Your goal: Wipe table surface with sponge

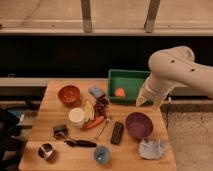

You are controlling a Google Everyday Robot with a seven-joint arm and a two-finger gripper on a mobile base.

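A blue-grey sponge lies on the wooden table, just left of the green tray at the back. My white arm reaches in from the right. Its gripper hangs over the right front corner of the green tray, well to the right of the sponge and apart from it. An orange object lies inside the tray.
On the table are an orange bowl, a white cup, a banana, grapes, a black remote, a purple bowl, a grey cloth, a blue cup and a metal can.
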